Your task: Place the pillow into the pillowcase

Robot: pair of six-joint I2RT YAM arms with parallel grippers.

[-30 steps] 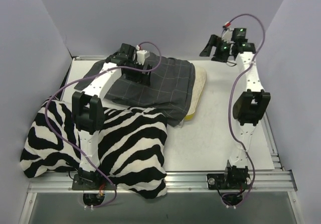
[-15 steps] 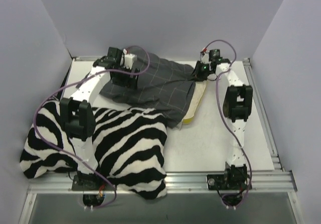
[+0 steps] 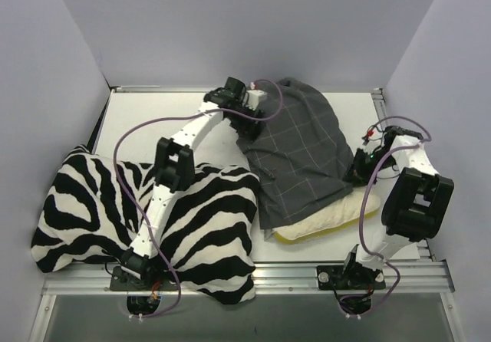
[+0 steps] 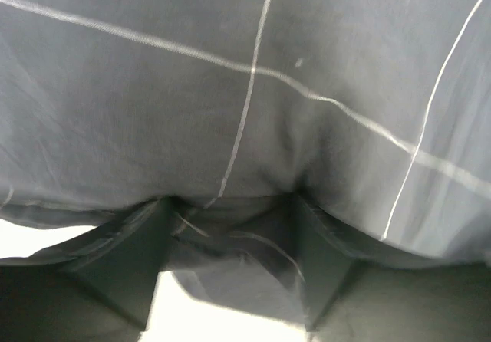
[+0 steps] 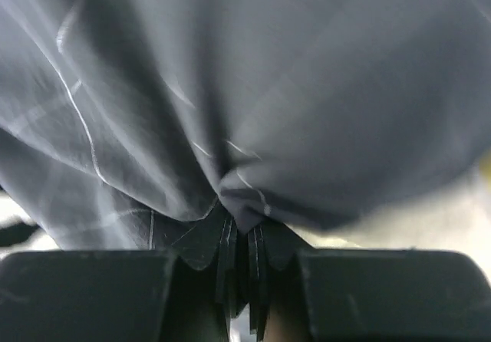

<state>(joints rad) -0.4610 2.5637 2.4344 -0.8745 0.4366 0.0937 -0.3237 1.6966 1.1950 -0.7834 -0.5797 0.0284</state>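
With the pillow (image 3: 330,221) mostly sheathed, near edge showing, I am pinching the pillowcase (image 3: 299,154) in the right gripper (image 5: 239,235), left gripper (image 4: 230,235) part-open around a fold.

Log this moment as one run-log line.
pillow: partly covered by pillowcase, near edge exposed | right fingers: shut on pillowcase | left fingers: astride pillowcase fold, grip unclear

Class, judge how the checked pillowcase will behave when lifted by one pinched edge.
Likely floppy: the pillowcase bunches into folds where the right claw pinches it. Probably light and thin: it drapes over the pillow, following its shape.
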